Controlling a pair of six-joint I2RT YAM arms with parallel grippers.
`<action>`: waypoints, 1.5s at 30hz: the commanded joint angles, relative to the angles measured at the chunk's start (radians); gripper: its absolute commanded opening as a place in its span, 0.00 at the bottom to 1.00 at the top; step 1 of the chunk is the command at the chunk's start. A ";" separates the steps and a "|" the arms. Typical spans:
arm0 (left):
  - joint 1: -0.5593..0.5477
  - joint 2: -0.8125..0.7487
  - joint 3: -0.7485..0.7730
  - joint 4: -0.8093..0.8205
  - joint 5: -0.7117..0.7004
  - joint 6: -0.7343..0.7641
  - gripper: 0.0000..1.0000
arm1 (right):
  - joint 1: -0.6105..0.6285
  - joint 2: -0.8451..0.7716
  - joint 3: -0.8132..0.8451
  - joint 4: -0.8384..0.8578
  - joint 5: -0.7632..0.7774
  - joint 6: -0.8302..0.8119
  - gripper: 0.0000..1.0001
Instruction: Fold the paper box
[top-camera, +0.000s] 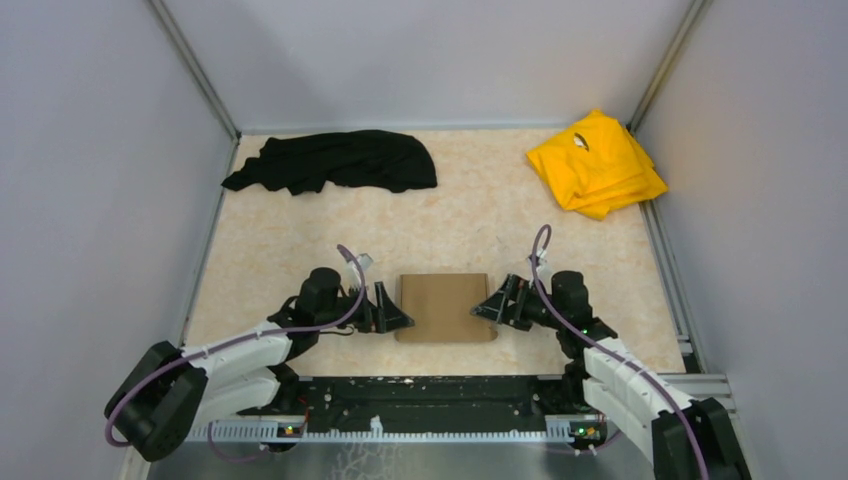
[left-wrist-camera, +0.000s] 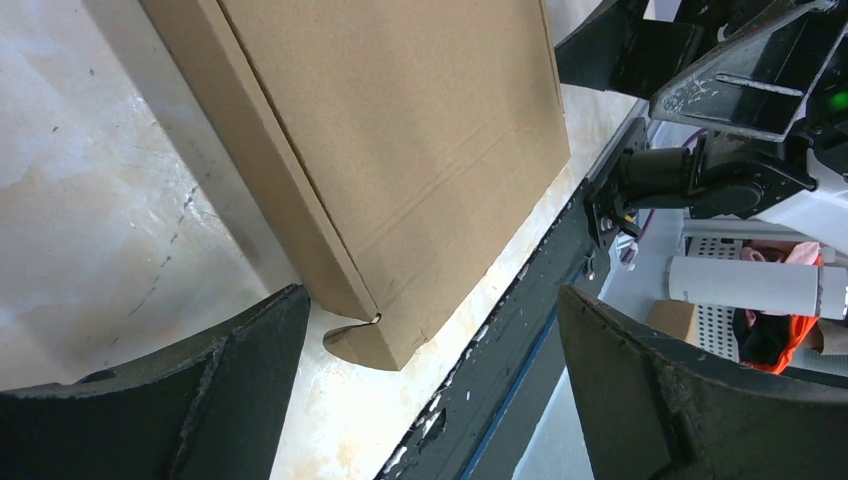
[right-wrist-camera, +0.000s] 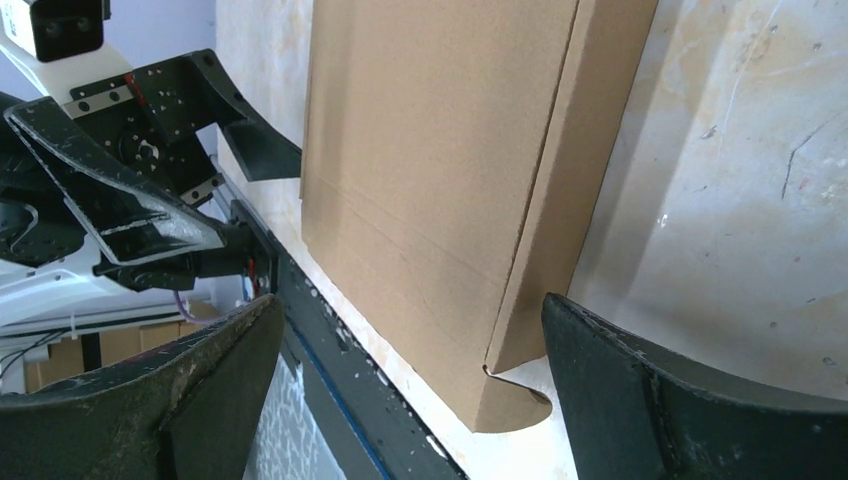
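Observation:
The paper box (top-camera: 446, 307) is a shallow brown cardboard mailer, closed up and lying flat near the table's front edge. My left gripper (top-camera: 392, 312) stands open just left of it, jaws wide, nothing between them. My right gripper (top-camera: 489, 305) stands open just right of it, also holding nothing. In the left wrist view the box (left-wrist-camera: 400, 150) shows its near corner with a small rounded tab sticking out, ahead of my left gripper (left-wrist-camera: 430, 385). The right wrist view shows the box (right-wrist-camera: 440, 180) with the same kind of tab at its corner, ahead of my right gripper (right-wrist-camera: 415, 385).
A black cloth (top-camera: 335, 162) lies crumpled at the back left. A folded yellow cloth (top-camera: 595, 163) sits at the back right corner. The dark metal rail (top-camera: 430, 395) of the arm mount runs along the table's front edge, just in front of the box.

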 joint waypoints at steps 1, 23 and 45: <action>-0.009 0.016 0.000 0.056 -0.008 -0.001 0.99 | 0.018 0.023 0.000 0.078 -0.013 0.001 0.99; -0.018 0.096 0.041 0.088 -0.021 0.016 0.99 | 0.022 0.051 0.025 0.089 -0.004 -0.010 0.99; -0.060 0.088 0.073 0.090 -0.027 -0.004 0.99 | 0.025 0.046 0.050 0.107 -0.015 0.009 0.99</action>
